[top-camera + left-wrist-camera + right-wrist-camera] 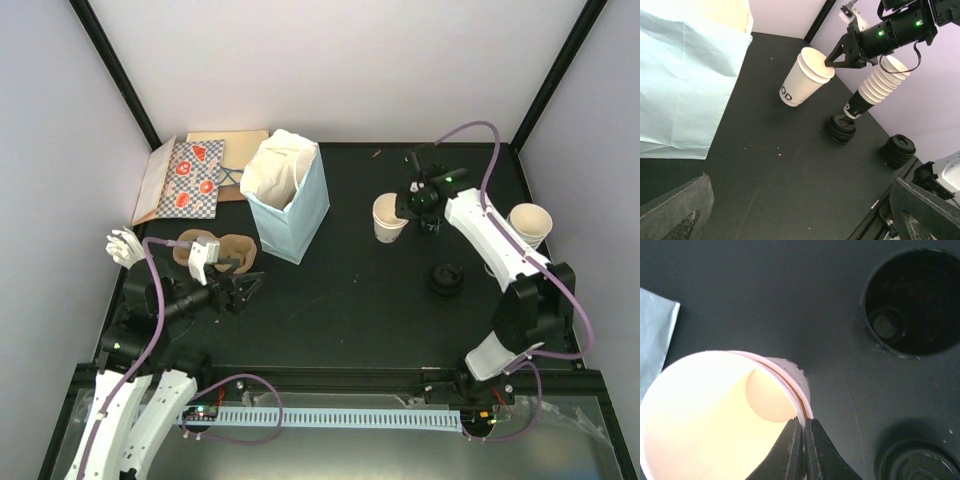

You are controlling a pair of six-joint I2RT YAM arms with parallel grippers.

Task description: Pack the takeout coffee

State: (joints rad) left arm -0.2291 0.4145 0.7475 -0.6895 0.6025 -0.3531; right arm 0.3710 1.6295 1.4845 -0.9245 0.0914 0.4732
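- Right gripper [408,206] is pinched nearly closed on the rim of an open, lidless cup [388,218], right of table [340,300] centre.
- Right wrist view shows the pinch best: fingers [796,450] almost touching, with the cup [705,425] wall between them, one inside and one outside. A double rim shows, so it looks like two cups nested.
- The left wrist view confirms the double rim on the cup [802,80], with the right gripper [830,61] on its far edge. The base is lifted off the table.
- Left gripper [244,290] is spread wide and holds nothing. In its own view the two fingers sit at the bottom corners [800,217] with bare table between them.
- Blue bag [290,205] stands upright with its mouth open, left of the cup and apart from it. The left wrist view shows only its side [685,85], and the right wrist view only a corner [652,335].
- Stack of cups [528,225] is near the right wall. The left wrist view shows it as a tall nested stack [880,85].
- Lids: the top view shows one black stack [446,278]. The left wrist view shows two, [842,129] and [899,150]. The right wrist view also shows two, one looking hollow from above [910,302].
- Cardboard carrier [222,248] lies just beside the left gripper, seen in the top view only.
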